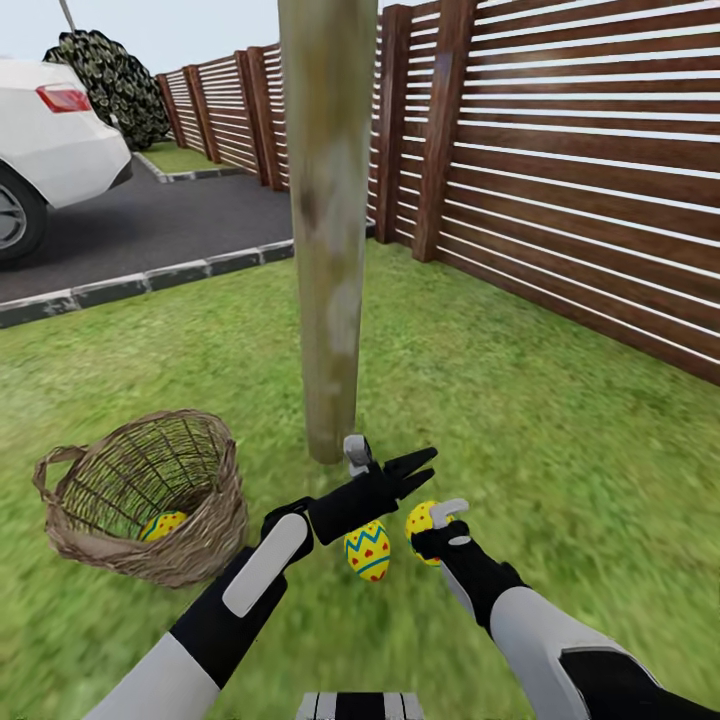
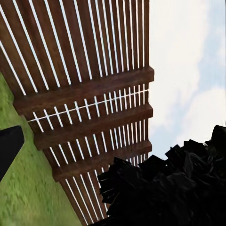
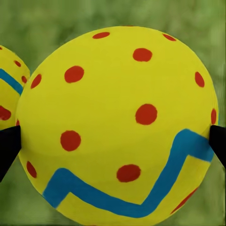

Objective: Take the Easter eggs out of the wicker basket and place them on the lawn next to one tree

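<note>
The tree [image 1: 329,250] rises as a pale trunk from the lawn [image 1: 560,440] in the middle of the head view. At its foot my right gripper [image 1: 426,524] is shut on a red-dotted Easter egg [image 1: 417,516], which sits large between the fingertips [image 3: 8,146] in the right wrist view [image 3: 117,127]. A second egg [image 1: 368,551] with hearts and zigzags lies on the grass just beside it [image 3: 8,89]. My left gripper [image 1: 416,472] hovers open above that egg, holding nothing. The wicker basket [image 1: 190,560] stands to the left with the third egg [image 1: 162,524] inside.
A brown slatted fence [image 1: 580,170] runs along the right and back. The asphalt driveway [image 1: 150,225] with grey kerb stones and a white car [image 1: 50,140] lies at the back left. A dark bush [image 2: 174,188] shows in the left wrist view.
</note>
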Motion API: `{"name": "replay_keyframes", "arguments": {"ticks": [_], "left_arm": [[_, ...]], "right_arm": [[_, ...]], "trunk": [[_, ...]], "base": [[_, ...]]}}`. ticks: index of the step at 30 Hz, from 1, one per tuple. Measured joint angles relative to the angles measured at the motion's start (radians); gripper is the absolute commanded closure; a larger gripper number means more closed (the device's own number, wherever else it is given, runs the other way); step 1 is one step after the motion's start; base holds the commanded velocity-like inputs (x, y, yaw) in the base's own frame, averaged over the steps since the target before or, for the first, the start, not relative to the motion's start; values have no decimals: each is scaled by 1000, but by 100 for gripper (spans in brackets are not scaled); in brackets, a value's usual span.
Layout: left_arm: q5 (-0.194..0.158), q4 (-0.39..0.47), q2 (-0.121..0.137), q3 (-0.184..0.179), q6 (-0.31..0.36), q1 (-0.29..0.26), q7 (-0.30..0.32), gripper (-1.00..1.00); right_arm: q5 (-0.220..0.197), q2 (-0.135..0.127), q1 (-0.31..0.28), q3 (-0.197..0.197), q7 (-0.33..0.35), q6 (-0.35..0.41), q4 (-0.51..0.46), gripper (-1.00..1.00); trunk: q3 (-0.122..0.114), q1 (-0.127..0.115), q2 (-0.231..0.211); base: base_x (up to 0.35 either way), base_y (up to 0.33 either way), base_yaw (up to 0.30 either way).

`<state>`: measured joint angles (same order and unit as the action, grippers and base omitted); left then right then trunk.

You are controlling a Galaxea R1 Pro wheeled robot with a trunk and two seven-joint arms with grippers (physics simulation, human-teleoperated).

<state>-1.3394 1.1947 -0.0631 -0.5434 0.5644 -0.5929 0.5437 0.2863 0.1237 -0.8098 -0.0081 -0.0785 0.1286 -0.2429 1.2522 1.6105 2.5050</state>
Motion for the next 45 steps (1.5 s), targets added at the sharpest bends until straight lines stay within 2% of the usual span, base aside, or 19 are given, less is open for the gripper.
{"name": "replay_keyframes", "arguments": {"ticks": [3, 11, 19, 31, 45], "left_arm": [[0, -1, 0, -19, 0, 0, 0, -100], [0, -4, 0, -21, 0, 0, 0, -100], [-1, -2, 0, -20, -1, 0, 0, -100], [-1, -3, 0, -19, -1, 0, 0, -100], [-1, -5, 0, -21, -1, 0, 0, -100]], "right_arm": [[8, 1, 0, 0, -1, 0, 1, 100], [5, 0, 0, 0, -1, 0, -2, 100], [6, 0, 0, 0, 6, -40, -18, 100], [6, 2, 0, 0, 9, -46, -18, 100], [6, 2, 0, 0, 12, -51, -18, 100]], "trunk": [[12, 1, 1], [43, 5, 3], [43, 5, 3], [43, 5, 3], [97, 11, 6]], "base": [[0, 0, 0], [0, 0, 0], [0, 0, 0], [77, 0, 0], [0, 0, 0]]}}
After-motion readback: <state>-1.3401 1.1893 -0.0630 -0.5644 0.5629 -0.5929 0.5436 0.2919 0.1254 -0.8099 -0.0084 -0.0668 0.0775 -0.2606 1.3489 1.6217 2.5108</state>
